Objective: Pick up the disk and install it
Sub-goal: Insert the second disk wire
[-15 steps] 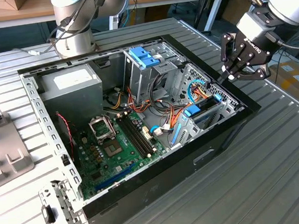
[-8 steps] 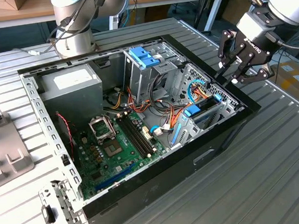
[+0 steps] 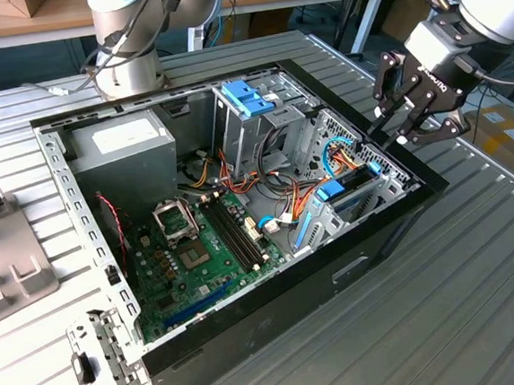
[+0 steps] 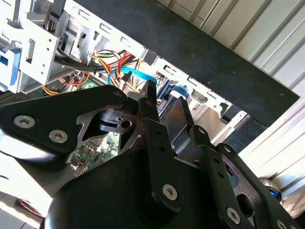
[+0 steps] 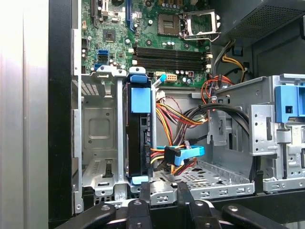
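Observation:
The disk (image 3: 354, 190) is a flat dark drive with bright blue rails. It stands on edge inside the drive cage at the side of the open computer case (image 3: 275, 290) on the exterior view's right. In the first wrist view the disk (image 5: 138, 143) shows its blue tab end between the cage's metal walls. My gripper (image 3: 385, 138) hovers just above and outside that edge of the case, apart from the disk. Both wrist views show its black fingers (image 4: 151, 102) a small gap apart with nothing between them, gripper (image 5: 164, 188).
A bundle of coloured cables (image 5: 181, 119) and a blue-plugged cable (image 5: 183, 155) run beside the disk. A second cage with a paler blue latch (image 3: 247, 99), the grey power supply box (image 3: 125, 143) and the motherboard (image 3: 198, 243) occupy the case. Loose metal parts (image 3: 100, 359) lie on the exterior view's left.

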Tool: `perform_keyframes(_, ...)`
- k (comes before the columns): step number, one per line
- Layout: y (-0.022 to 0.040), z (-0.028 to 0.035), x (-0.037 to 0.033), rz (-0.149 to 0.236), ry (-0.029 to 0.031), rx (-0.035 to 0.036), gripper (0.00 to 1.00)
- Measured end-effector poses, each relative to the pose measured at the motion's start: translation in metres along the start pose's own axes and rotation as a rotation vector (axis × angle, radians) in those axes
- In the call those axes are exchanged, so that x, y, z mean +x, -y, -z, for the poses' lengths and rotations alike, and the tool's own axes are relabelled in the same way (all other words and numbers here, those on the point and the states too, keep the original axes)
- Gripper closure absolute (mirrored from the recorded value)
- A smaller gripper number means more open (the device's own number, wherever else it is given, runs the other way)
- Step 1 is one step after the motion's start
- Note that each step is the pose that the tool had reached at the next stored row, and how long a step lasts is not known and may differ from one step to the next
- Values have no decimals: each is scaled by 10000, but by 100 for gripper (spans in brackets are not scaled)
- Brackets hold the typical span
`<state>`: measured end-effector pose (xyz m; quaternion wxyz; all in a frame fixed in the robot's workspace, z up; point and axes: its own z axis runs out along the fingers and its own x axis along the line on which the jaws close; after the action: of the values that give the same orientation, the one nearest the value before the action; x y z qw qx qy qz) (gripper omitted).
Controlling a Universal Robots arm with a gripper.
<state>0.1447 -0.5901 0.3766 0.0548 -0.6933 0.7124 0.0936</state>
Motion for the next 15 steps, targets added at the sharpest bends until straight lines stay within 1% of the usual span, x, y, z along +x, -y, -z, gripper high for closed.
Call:
perform_keyframes(5, -103, -10, -18, 0, 0, 1, 64)
perform_keyframes(8, -164, -19, -40, 0, 1, 1, 64)
perform_keyframes(15, -244, -30, -42, -1, 1, 1, 64)
